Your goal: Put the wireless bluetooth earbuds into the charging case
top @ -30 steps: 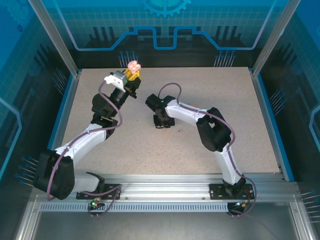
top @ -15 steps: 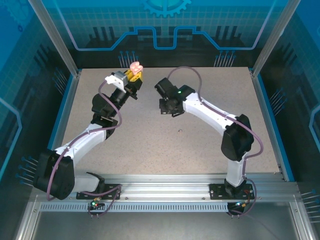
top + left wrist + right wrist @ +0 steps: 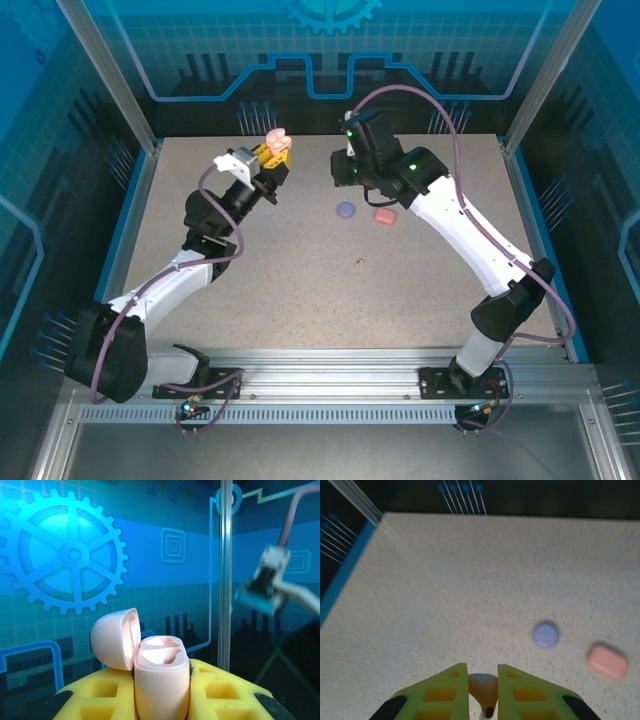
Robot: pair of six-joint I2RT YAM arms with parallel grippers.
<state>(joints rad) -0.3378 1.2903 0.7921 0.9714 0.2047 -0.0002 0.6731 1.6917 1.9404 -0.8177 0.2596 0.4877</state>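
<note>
Left claw: closed narrow on the pink case, one yellow finger on each side of its body; in the top view the claw is raised near the far edge of the worktop.
Pink case: upright between the fingers, well above the worktop; seen from above as a pale pink shape at the tip of the left arm.
Lid: hinged open, tilted to the left of the case body in the left wrist view.
Case wells: two hollows in the top face, both bare.
Right claw: closed narrow on one bud, held above the worktop; in the top view it is to the right of the left claw, apart from it.
Bud: pale pink, pinched between the two yellow fingertips, with a dark tip pointing toward the camera.
Purple case: round and closed, flat on the worktop, ahead and to the right of the right claw; marked from above.
Coral case: rounded and oblong, closed, flat on the worktop just beside the purple case without touching it; marked from above.
Speck: a small item on the bare worktop nearer the arm bases, too small to identify.
</note>
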